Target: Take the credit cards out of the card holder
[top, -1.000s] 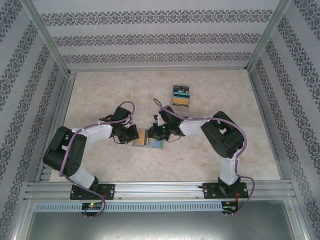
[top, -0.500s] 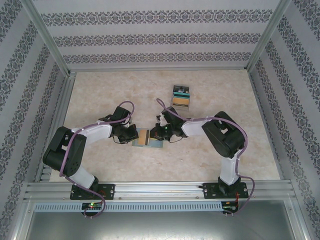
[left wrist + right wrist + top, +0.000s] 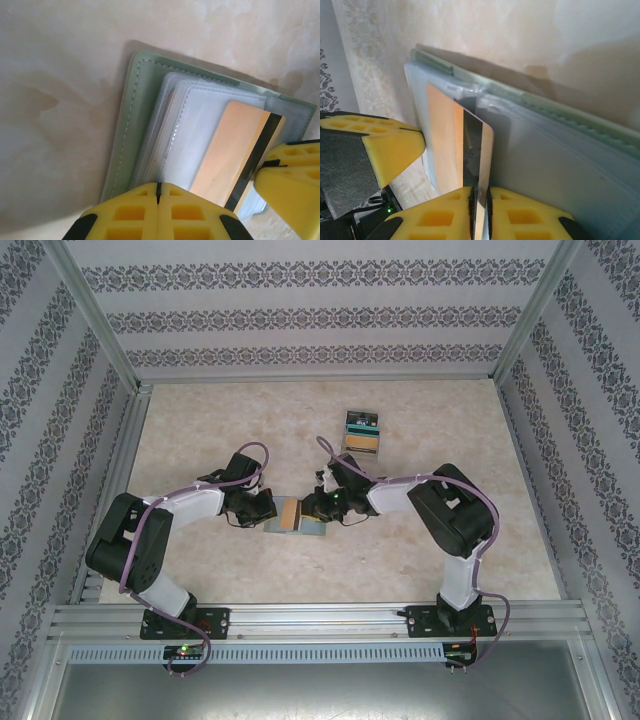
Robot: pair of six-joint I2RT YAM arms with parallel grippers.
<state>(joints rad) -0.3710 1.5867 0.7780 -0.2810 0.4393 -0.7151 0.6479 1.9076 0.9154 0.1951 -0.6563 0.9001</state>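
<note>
On the marbled table point(image 3: 200, 420), the card holder point(image 3: 127, 125) lies open between your arms. Left gripper point(image 3: 158, 192) is pressed together, pinning its sleeves. Right gripper point(image 3: 480, 195) is slightly open around the edge of the tan-gold card point(image 3: 441, 135), now showing slightly further out: extraction under way.

Setting: robot test cell of the laboratory kind, not a lived-in room
Landmark: table point(image 3: 200, 430) with a pale marble-look top
Around the table: flat panel walls point(image 3: 320, 315) papered in grey damask stripes, with bare aluminium posts point(image 3: 95, 320) rising from its far corners
Along the table's near edge: aluminium extrusion rail point(image 3: 320, 618) carrying two bolted robot arms, left arm point(image 3: 140, 540) and right arm point(image 3: 455, 530), each trailing purple cable
Just outside that edge: slotted cable duct point(image 3: 320, 652)
</note>
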